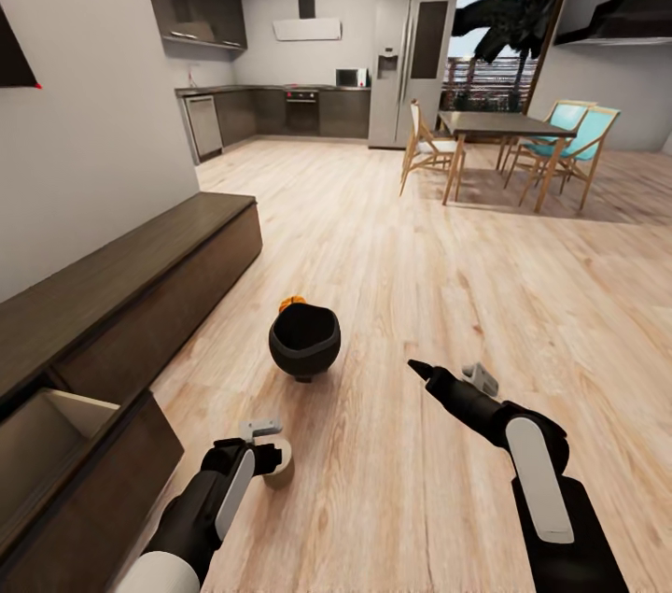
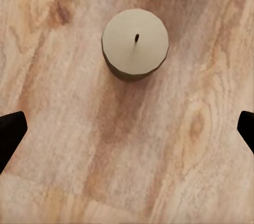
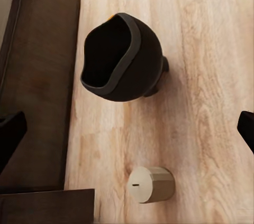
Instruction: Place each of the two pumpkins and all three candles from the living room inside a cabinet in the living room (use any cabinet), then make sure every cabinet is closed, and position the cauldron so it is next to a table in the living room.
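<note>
On the wooden floor stands the black cauldron (image 1: 304, 341), also seen as the cauldron (image 3: 121, 57) from the right wrist. One orange pumpkin (image 1: 292, 303) peeks out just behind it. A short beige candle (image 1: 279, 467) stands on the floor under my left gripper (image 1: 264, 455), which hovers above it, open, the candle (image 2: 135, 43) lying ahead of the fingertips (image 2: 10, 134). My right gripper (image 1: 446, 374) hangs open to the right of the cauldron, holding nothing. The dark-brown cabinet (image 1: 121, 294) runs along the left wall, with one drawer (image 1: 56, 444) pulled open.
A dining table (image 1: 499, 124) with wooden and turquoise chairs stands far back on the right. The kitchen counter (image 1: 280, 107) and fridge (image 1: 411, 61) line the back wall. Broad bare floor lies between me and them. The cabinet's front (image 3: 37, 76) is close beside the cauldron.
</note>
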Robot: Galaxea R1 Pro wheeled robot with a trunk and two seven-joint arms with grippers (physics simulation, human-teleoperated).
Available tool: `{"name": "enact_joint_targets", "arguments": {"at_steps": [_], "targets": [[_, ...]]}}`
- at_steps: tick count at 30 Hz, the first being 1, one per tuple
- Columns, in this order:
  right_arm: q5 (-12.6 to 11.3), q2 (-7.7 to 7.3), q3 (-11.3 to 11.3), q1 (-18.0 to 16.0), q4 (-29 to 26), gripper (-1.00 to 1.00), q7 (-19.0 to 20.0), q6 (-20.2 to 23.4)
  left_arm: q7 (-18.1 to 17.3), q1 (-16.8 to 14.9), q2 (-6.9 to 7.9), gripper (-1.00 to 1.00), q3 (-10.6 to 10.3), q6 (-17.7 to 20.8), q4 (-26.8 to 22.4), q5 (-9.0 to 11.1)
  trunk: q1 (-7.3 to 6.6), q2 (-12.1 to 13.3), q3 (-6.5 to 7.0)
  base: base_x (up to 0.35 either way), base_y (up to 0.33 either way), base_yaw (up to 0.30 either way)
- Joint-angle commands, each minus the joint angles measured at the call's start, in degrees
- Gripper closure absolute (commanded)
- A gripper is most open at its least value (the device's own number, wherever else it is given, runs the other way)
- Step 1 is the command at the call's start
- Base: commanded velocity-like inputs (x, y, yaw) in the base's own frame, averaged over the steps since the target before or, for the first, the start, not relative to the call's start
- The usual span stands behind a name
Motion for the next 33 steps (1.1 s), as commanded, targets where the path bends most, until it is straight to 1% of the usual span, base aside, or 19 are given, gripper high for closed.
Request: {"name": "enact_joint_targets", "arguments": {"at_steps": [1, 18, 25, 30, 33], "targets": [[-0.65, 0.05, -0.14, -0.03, -0.04, -1.00, -0.42, 0.25, 0.48, -0.02, 0.01, -1.00, -0.10, 0.18, -0.07, 0.60, 0.01, -0.04, -0.28, 0.000, 0.000, 0.000], [-0.68, 0.14, 0.06, -0.01, 0.42, -1.00, -0.28, 0.11, 0.44, -0.02, -0.17, -1.00, -0.47, 0.18, -0.04, 0.52, 0.45, -0.27, -4.05, 0.000, 0.000, 0.000], [-0.68, 0.15, 0.06, -0.01, 0.61, -1.00, -0.28, 0.09, 0.40, -0.02, -0.87, -1.00, -0.51, 0.27, 0.64, 0.51, 0.63, -0.36, -5.60, 0.000, 0.000, 0.000], [-0.68, 0.14, 0.06, -0.01, 0.76, -1.00, -0.28, 0.09, 0.40, -0.02, -0.99, -1.00, -1.63, 0.13, 0.96, 0.58, 0.63, -0.36, -5.60, 0.000, 0.000, 0.000], [-0.68, 0.17, 0.06, -0.01, 0.83, -1.00, -0.28, 0.09, 0.41, -0.02, -1.01, -1.00, -1.92, -1.21, 1.12, 0.60, 0.63, -0.36, -5.60, 0.000, 0.000, 0.000]]}}
